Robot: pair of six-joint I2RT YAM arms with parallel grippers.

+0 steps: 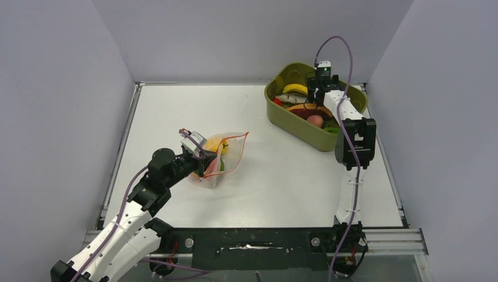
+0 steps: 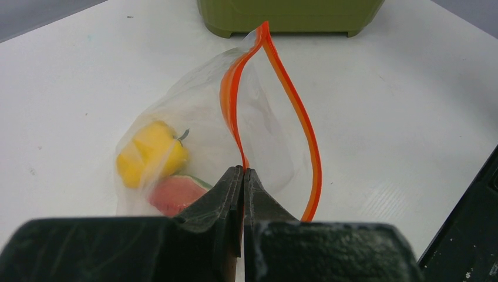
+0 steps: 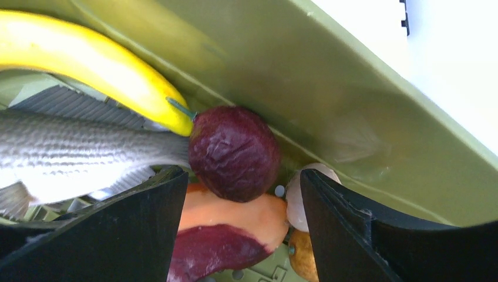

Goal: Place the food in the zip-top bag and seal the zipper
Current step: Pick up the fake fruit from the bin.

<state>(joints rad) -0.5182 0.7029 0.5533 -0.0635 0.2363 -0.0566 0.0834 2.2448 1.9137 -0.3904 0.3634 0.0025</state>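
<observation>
Left hand (image 2: 242, 171) is pinching the gaping red-orange zipper (image 2: 293, 111) of the clear zip-top bag (image 2: 197, 108) holding yellow pepper (image 2: 151, 151) and watermelon slice (image 2: 175, 194), right hand (image 3: 241, 183) is hanging spread, facing the dark purple piece (image 3: 234, 150).

Unsealed clear bag (image 2: 199, 100), pepper (image 2: 151, 154), watermelon (image 2: 175, 195) inside

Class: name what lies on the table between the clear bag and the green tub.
Nothing: between zip-top bag and green tub only bare table shows, top view.
</observation>
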